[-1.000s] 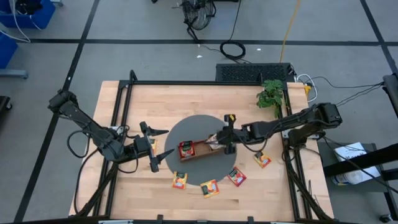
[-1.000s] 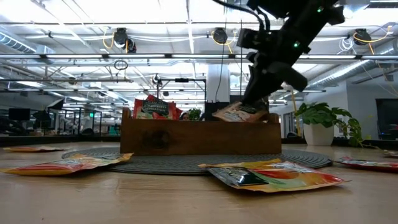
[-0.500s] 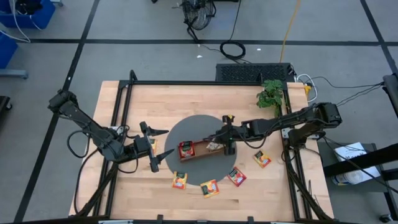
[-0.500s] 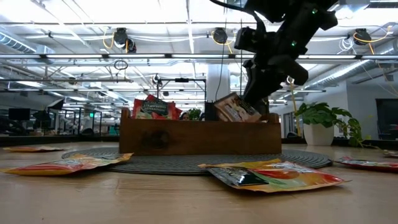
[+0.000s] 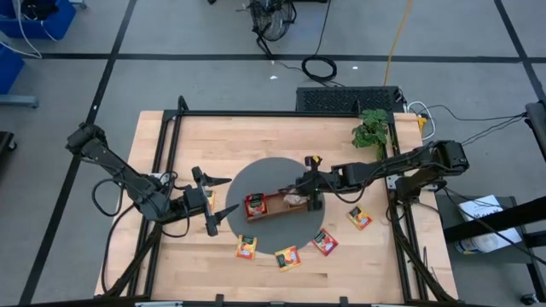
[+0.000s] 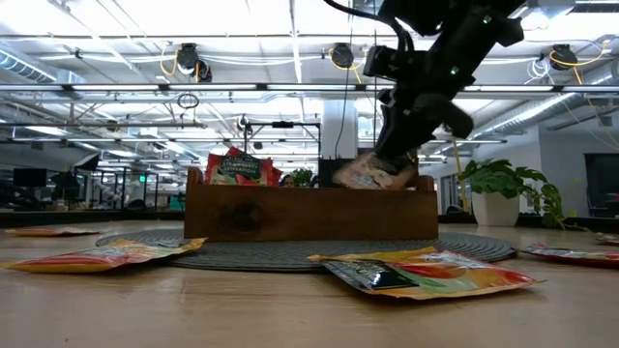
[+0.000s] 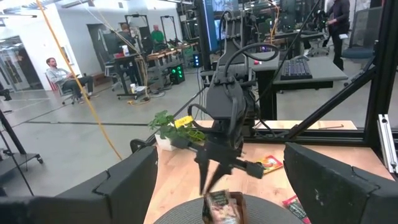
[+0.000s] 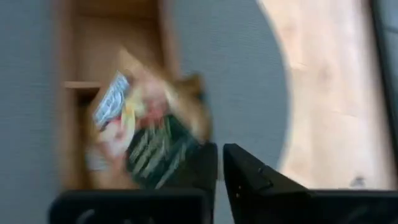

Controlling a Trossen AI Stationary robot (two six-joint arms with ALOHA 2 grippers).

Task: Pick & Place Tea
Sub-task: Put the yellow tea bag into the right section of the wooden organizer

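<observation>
A brown wooden tray (image 5: 277, 215) stands on a round grey mat (image 5: 256, 175). A red tea packet (image 5: 254, 205) stands upright in its left compartment. My right gripper (image 5: 301, 193) hangs over the tray's right end, nearly shut against a whitish tea packet with dark print (image 5: 295, 201), which shows at the tray's rim in the low view (image 6: 370, 174). Several red and orange-yellow packets lie flat on the table near the mat's near edge, such as one (image 5: 246, 247) and another (image 5: 359, 218). My left gripper (image 5: 229, 194) waits open at the mat's left edge. My right gripper touches the whitish packet with its fingertips at one dark-printed corner (image 8: 186, 152), coming from above and slanting down from the table's right. The packet is below the fingertips (image 6: 395, 155), lying fairly flat over the tray's right compartment at rim height.
A potted plant (image 5: 371, 130) stands at the table's far right. A black frame rail (image 5: 171, 145) borders the table. A large orange packet (image 6: 426, 273) and another packet (image 6: 106, 254) lie in the low view's foreground. Bare wood lies along the far side.
My right gripper has rocked the whitish packet over the tray's right compartment. The packet lay flat a second ago, stood tipped steeply on edge half a second ago, and now lies flatter again at the rim. My left arm has kept still.
</observation>
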